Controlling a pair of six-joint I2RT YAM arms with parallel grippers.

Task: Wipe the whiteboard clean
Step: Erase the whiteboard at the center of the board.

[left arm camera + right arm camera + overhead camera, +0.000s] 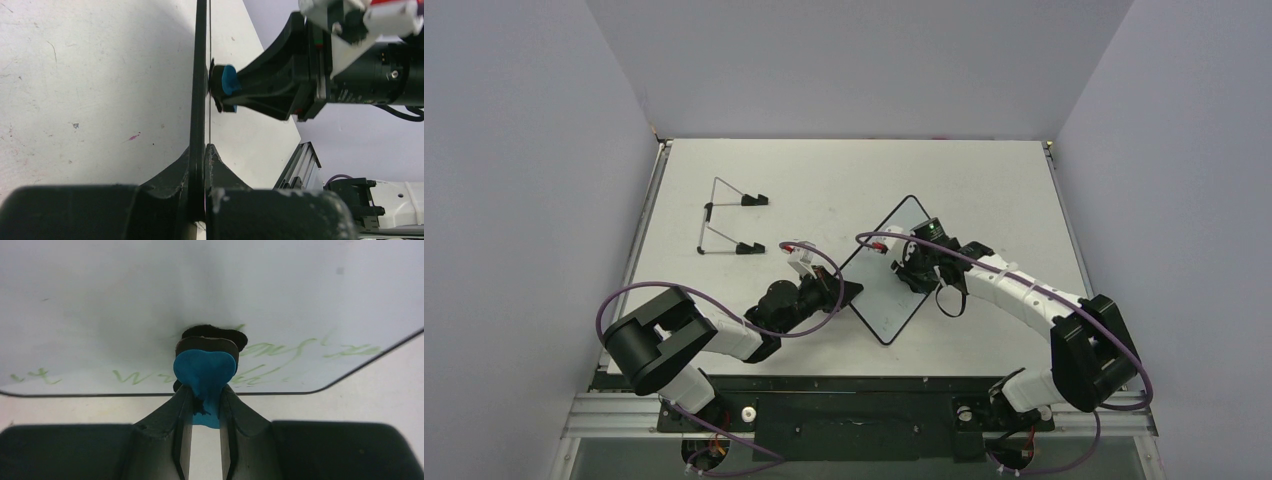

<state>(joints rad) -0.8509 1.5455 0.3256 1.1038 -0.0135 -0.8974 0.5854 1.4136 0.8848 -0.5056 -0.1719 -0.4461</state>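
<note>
Whiteboard: the whiteboard (876, 290) sits near the middle of the counter (844, 180), turned cornerwise to the arms and lying between the two grippers. The top camera shows its white face. Whether any corner rests on the counter, I cannot tell.
Left gripper: the left gripper (852, 291) has its fingers (192, 167) pinched tight on the board's near-left rim. In its own wrist view the board (200, 75) shows edge-on, running straight up out of the grip.
Right gripper: the right gripper (206, 395) has its fingers narrowed onto the blue handle of a small eraser (205, 367) and holds it firmly.
Eraser contact: the black pad is pressed flat against the board face (200, 285). The left wrist view agrees, showing the eraser (228, 80) touching the board from the side opposite the counter.
Marks left: green handwriting (135, 376) runs in a line close to the board's lower rim, on both sides of the eraser, and more of it rises to the right of the pad.
Cleaned area: the face above the writing looks blank in the right wrist view.
Progress: wiping appears to be underway but not finished, as most of the visible line is yet to be rubbed off.
Remaining work: sweeps along that line, both left and right of the pad.
Elsewhere: a wire stand (750, 248) sits well apart at the far left of the counter.
</note>
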